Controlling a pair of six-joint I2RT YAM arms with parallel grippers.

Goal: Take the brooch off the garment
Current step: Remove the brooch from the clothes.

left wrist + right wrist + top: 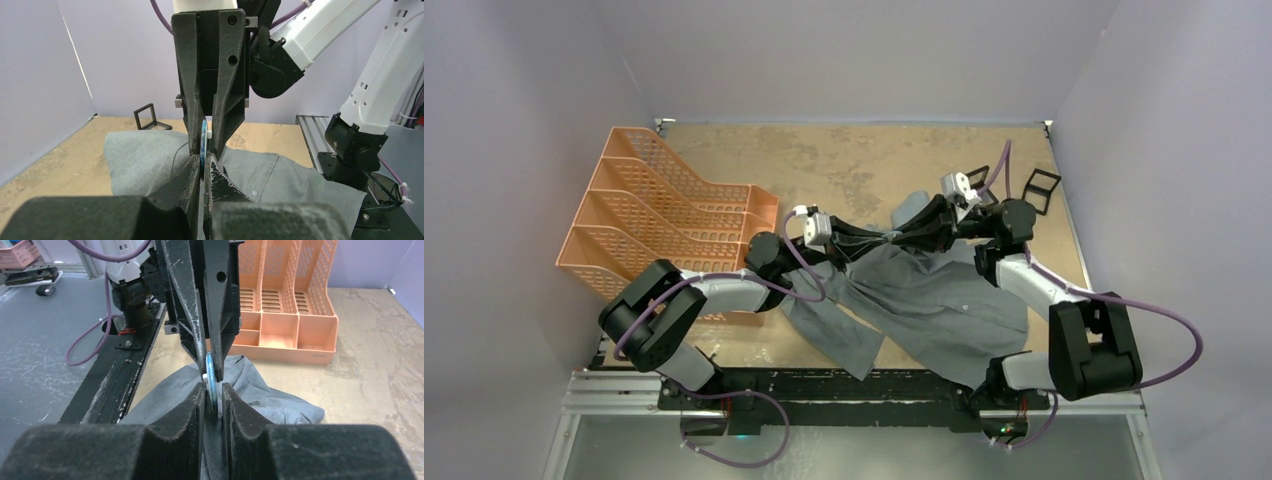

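Observation:
The grey garment (924,300) lies crumpled in the middle of the table, with part of it lifted between the two grippers. The brooch (202,140), a thin blue disc seen edge-on, has a small white piece on its back. It also shows in the right wrist view as the brooch (211,380). My left gripper (202,161) is shut on one edge of the disc and the cloth there. My right gripper (213,389) faces it from the other side. Its jaws stand narrowly open around the disc's other edge, with a slim gap still showing. In the top view the two grippers meet tip to tip, left gripper (888,238) and right gripper (902,235), and hide the brooch.
An orange file rack (664,230) stands at the left, behind the left arm. Two small black wire frames (1041,190) sit at the far right. The garment (280,405) trails down to the table near the black base rail (824,385).

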